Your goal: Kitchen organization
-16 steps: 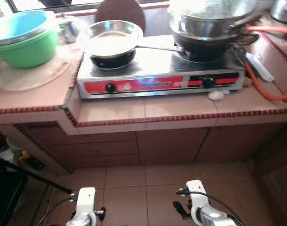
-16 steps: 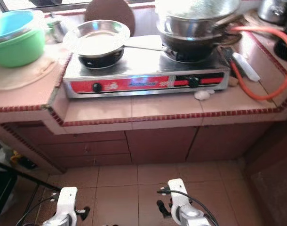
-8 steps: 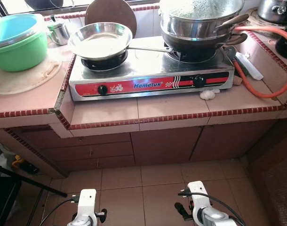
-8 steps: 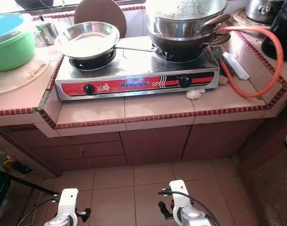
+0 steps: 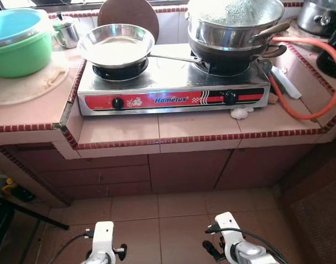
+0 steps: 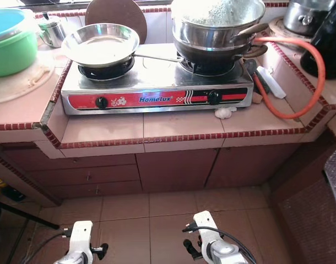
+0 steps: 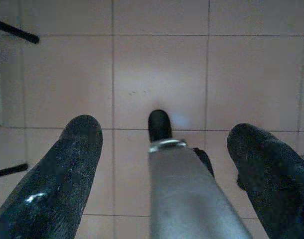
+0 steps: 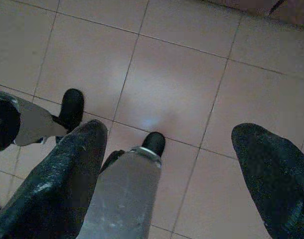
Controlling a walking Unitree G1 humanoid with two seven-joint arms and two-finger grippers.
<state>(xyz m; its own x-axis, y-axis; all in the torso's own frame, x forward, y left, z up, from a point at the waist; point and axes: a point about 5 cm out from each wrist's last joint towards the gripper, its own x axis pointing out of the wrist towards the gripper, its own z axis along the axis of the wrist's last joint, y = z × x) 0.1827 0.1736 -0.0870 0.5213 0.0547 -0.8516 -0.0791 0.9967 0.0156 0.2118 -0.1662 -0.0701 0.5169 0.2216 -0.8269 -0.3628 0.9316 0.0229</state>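
Compared with the earlier frames, camera framing has shifted and sharpened; counter items keep their places relative to one another, and both arms hang low as before.

Head view. Pink tiled counter with red trim (image 5: 124, 129). Steel two-burner gas stove with red front panel (image 5: 173, 91) at centre. Shallow steel frying pan (image 5: 117, 45) on the burner at 10 o'clock, handle towards 3 o'clock. Large steel pot stacked on a dark wok (image 5: 234, 30) on the burner at 1 o'clock. Green plastic basin holding a blue bowl (image 5: 19, 44) at 9 o'clock of the stove, on a pale round mat. Small steel jug (image 5: 66, 33) just beside the pan. Orange gas hose (image 5: 316, 82) looping at 3 o'clock. Small white lump (image 5: 239, 113) on the tile below the right knob.

Left wrist view. Left gripper (image 7: 164, 149) points down at the pink floor tiles (image 7: 157, 74), fingers spread wide, nothing between them.

Right wrist view. Right gripper (image 8: 184, 164) likewise aimed at the floor, fingers apart, empty.

Judgement: approach stage, nothing yet handled. Best to settle square to the counter edge before raising either arm, and clear the trim on the way up.
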